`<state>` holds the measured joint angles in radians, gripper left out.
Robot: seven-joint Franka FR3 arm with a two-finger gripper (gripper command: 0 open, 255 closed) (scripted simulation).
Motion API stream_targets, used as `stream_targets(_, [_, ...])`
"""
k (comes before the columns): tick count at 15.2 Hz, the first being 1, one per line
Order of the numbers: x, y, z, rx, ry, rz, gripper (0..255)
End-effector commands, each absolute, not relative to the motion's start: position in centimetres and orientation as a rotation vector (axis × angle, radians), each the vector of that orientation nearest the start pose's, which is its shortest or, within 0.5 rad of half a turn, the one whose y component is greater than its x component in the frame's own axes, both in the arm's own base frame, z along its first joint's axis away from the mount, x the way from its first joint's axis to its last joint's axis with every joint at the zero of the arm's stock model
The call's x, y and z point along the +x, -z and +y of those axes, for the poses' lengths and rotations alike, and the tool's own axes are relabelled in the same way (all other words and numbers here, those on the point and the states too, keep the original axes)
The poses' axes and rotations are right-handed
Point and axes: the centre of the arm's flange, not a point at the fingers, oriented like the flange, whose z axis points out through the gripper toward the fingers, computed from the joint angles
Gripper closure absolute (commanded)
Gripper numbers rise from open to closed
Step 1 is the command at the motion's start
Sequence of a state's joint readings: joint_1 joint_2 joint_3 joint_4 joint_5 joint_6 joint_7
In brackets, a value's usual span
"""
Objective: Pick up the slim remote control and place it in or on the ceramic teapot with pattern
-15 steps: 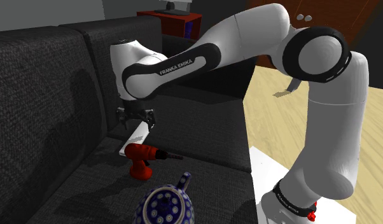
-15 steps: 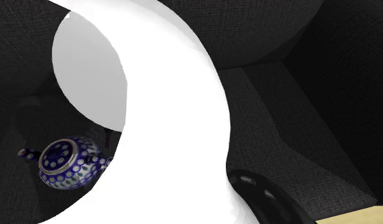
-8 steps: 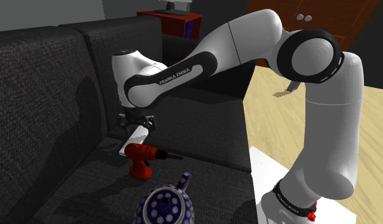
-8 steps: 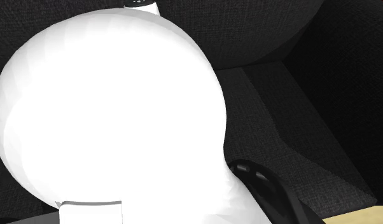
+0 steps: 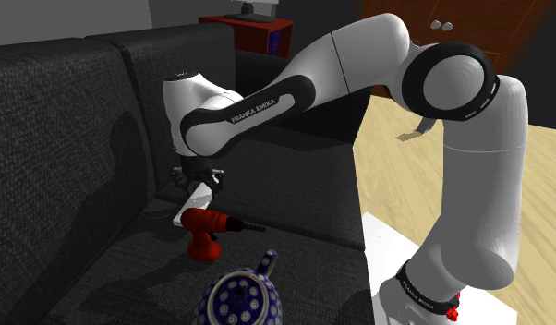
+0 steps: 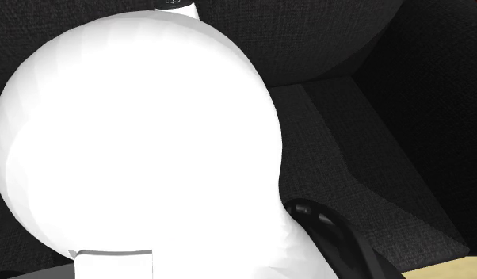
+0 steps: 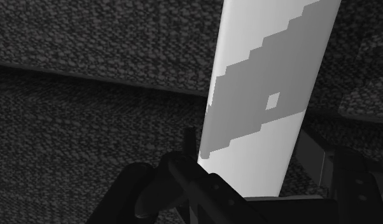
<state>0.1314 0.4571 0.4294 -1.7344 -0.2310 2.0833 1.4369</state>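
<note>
Grasp approach on a dark grey woven-fabric sofa [image 5: 82, 138]. Compared with one second earlier, the all-black two-finger gripper [image 5: 199, 180] has dropped from a hover to seat level, and its jaws have drawn in from a wide spread. The slim, flat, light grey remote control [image 5: 200, 196] lies directly beneath it, unmoved. In the wrist view the gripper [image 7: 250, 143] brackets the remote [image 7: 266, 95]. One finger meets its edge, while a sliver of fabric shows beside the other, so the jaws read as not yet clenched and nothing is held. By this judgement the descent is finished and the closing squeeze remains. The remote rests face up, its darker grey button patch showing. Its long axis runs straight out from between the fingers, across their closing line, with the far end toward the seat-to-backrest seam. A red cordless drill [image 5: 207, 229] stands just beyond the gripper. The blue-and-white dotted ceramic teapot [image 5: 239, 300] sits farther off, past the drill.
</note>
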Motion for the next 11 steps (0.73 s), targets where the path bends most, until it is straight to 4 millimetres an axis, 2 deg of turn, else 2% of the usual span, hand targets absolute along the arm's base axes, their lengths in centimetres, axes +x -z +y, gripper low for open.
stream_targets(1, [57.0,-33.0,31.4,-2.953,-0.037,1.23,255])
stream_targets(8, [57.0,-33.0,31.4,-2.953,-0.037,1.23,255])
stream_targets(11, [57.0,-34.6,31.4,-2.953,-0.037,1.23,255])
